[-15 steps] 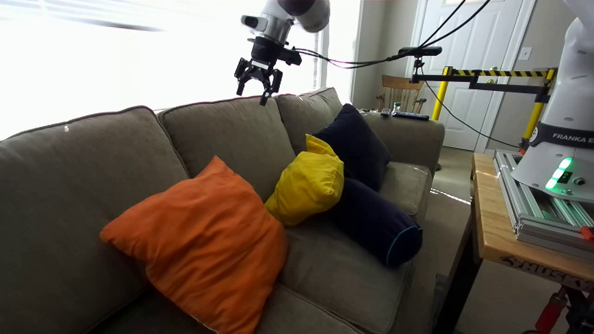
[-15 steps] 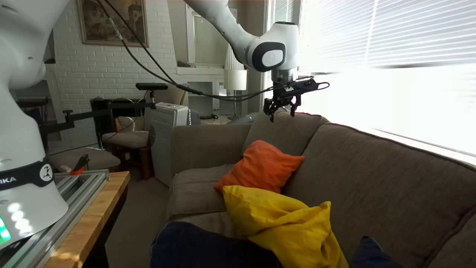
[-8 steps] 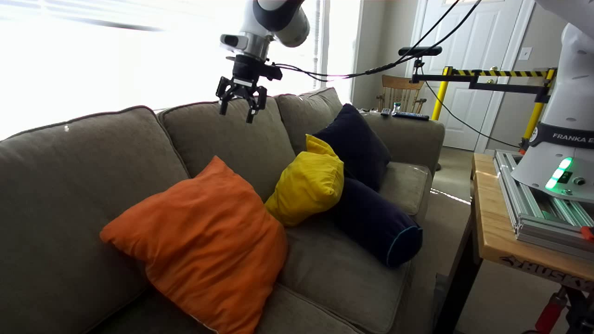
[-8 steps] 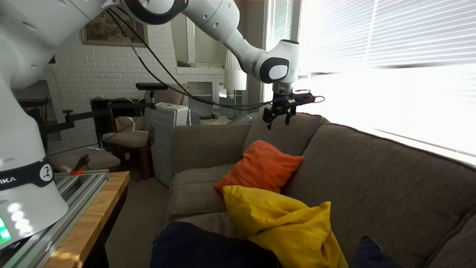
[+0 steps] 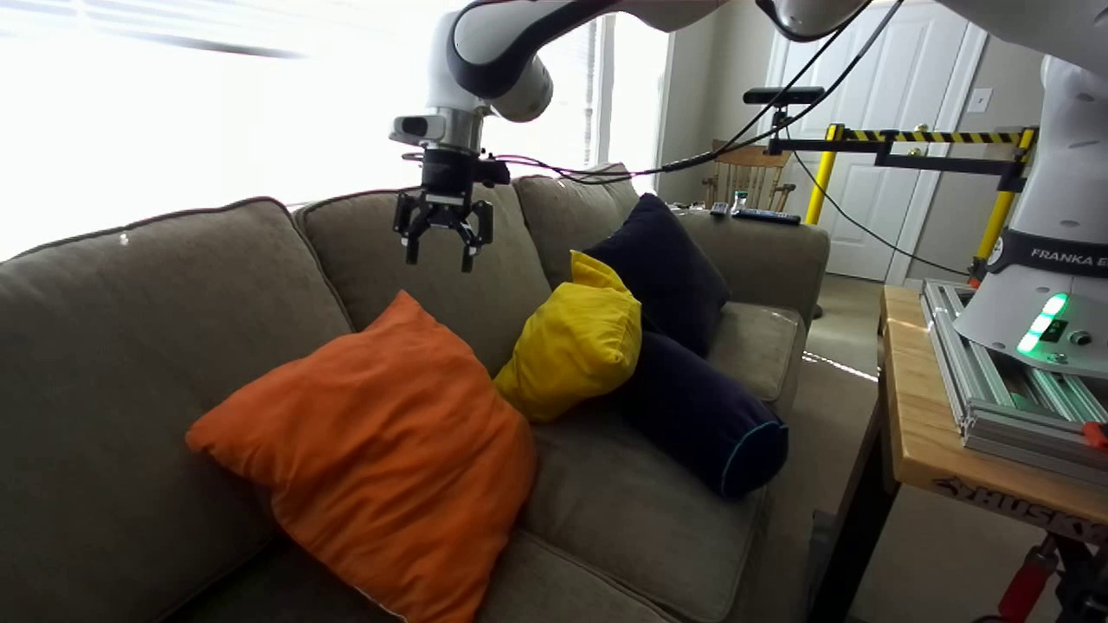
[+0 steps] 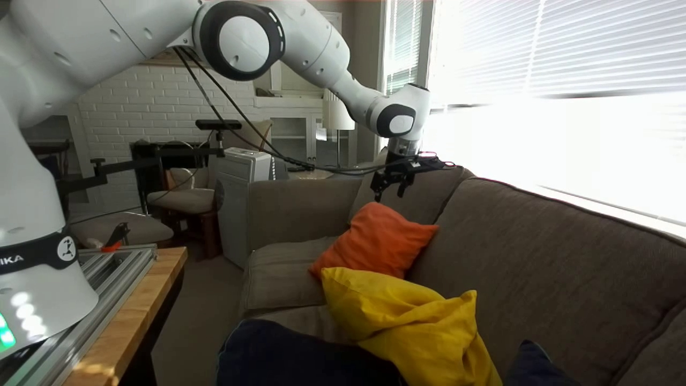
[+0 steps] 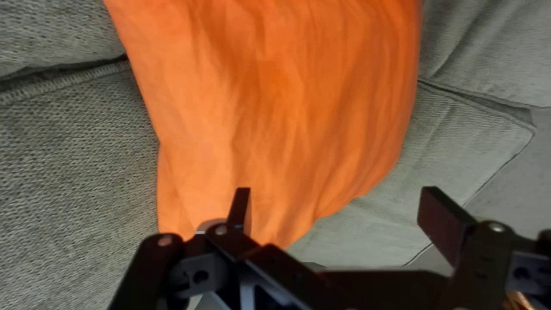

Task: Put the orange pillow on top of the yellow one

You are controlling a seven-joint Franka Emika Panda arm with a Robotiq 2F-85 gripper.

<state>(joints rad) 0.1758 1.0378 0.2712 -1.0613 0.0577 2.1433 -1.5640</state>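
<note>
The large orange pillow (image 5: 381, 450) leans on the sofa; it also shows in an exterior view (image 6: 378, 241) and in the wrist view (image 7: 284, 112). The plump yellow pillow (image 5: 576, 342) lies beside it, and it shows in an exterior view (image 6: 412, 321) partly in front of the orange one. It is out of the wrist view. My gripper (image 5: 440, 260) is open and empty, pointing down above the orange pillow's upper corner, apart from it. In the wrist view the gripper (image 7: 336, 191) has one finger over the orange pillow's edge and one over the sofa seat.
The grey-brown sofa backrest (image 5: 415, 234) runs behind the pillows. A navy cushion (image 5: 666, 268) and a navy bolster (image 5: 701, 415) lie past the yellow pillow. The wooden bench (image 5: 917, 415) carries the robot base. Cables (image 6: 332, 169) hang along the arm.
My gripper has moved down, and in an exterior view also leftward, getting nearer to the orange pillow. It has stayed open. The pillows have not moved.
</note>
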